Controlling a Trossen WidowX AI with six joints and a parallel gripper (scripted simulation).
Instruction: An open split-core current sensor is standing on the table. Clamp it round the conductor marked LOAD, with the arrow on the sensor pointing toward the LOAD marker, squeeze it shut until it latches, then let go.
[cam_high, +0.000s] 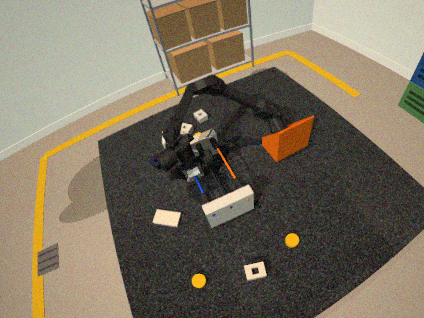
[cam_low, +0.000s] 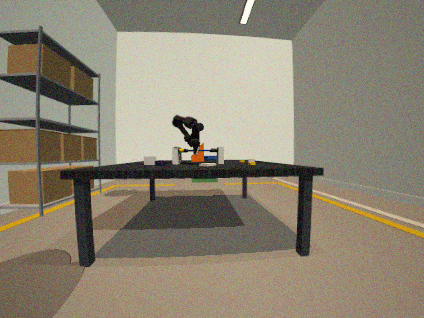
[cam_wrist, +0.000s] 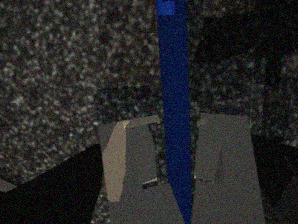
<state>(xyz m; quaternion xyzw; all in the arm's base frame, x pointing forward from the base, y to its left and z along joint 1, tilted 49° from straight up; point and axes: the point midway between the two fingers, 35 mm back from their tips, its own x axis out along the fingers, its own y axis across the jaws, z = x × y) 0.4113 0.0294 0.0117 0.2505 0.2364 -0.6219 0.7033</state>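
Sensor at the blue conductor, in our grasp.
We see the end effector (cam_high: 190, 169) (cam_low: 195, 151) (cam_wrist: 173, 147) clenched on the grey current sensor (cam_high: 193, 173) (cam_wrist: 222, 160), whose halves stand either side of the blue conductor (cam_high: 199, 185) (cam_wrist: 176, 75), a gap between them. We cannot read the arrow or LOAD marker. A white slab (cam_high: 167, 218) lies apart on the table (cam_high: 150, 265) (cam_low: 190, 173).

Orange block (cam_high: 294, 140) (cam_low: 198, 157), brown boxes (cam_high: 190, 62) (cam_low: 30, 145).

Rods (cam_high: 226, 163) behind end block (cam_high: 228, 206), discs (cam_high: 292, 240) (cam_high: 199, 281) before it (apart).
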